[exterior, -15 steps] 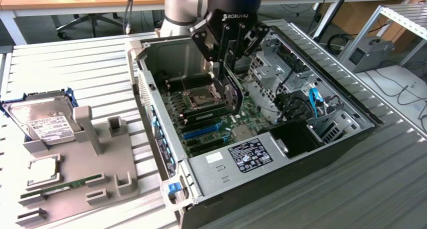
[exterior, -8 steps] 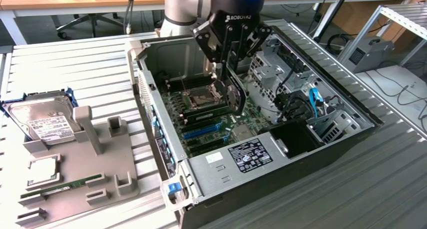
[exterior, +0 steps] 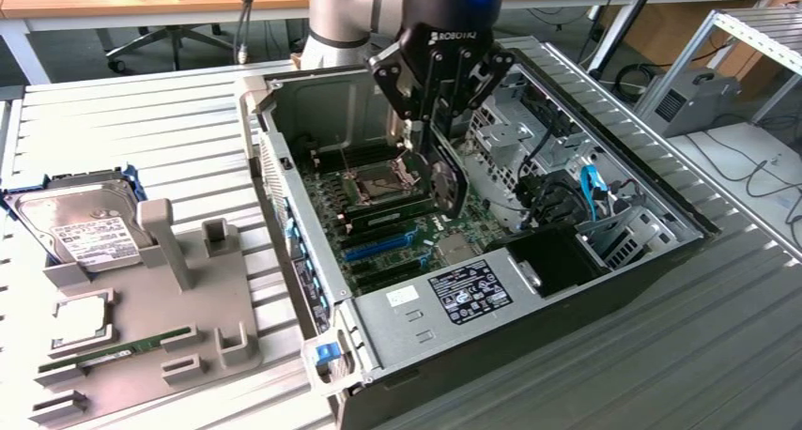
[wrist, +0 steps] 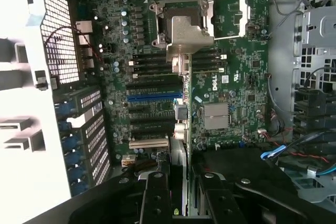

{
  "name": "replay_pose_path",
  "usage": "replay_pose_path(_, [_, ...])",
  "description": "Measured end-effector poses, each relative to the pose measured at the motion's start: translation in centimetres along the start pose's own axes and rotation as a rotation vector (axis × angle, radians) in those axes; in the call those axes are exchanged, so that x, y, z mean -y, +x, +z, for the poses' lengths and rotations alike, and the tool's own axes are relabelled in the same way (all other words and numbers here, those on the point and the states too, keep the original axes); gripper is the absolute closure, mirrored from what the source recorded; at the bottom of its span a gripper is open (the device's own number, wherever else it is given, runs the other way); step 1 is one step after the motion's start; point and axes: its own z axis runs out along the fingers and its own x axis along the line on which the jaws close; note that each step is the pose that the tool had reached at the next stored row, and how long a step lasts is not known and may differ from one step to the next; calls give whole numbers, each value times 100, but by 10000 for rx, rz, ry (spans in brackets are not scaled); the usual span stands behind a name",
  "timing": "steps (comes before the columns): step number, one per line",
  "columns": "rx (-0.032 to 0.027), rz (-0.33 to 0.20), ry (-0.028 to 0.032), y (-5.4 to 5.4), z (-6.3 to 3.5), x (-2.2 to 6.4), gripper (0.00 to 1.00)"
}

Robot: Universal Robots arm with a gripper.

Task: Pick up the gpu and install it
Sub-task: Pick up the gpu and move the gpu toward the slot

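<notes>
nearest me a grey plastic parts stand (exterior: 201, 317) carries a silver hard drive (exterior: 88, 233) and a narrow green memory stick (exterior: 119, 348). beyond, inside the open black computer case (exterior: 539, 355), the black robot gripper (exterior: 426, 153) clamps the dark, fan-topped gpu (exterior: 448, 200) on edge over the green motherboard (exterior: 470, 228). it is picked up, seemingly not yet seated.

The gpu (wrist: 183, 45) bracket — dull silver metal.

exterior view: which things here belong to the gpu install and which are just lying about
Belong to the job:
gpu, gripped by the end effector
motherboard beneath it
open computer case

Just lying about:
hard drive
memory stick
grey holder beside the case
</notes>
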Motion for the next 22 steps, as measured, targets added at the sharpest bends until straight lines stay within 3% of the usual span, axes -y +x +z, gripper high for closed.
replay_pose_path(16, [13, -5, 186, -85, 43, -15, 74])
replay_pose_path(22, [17, -7, 225, -142, 57, -58, 74])
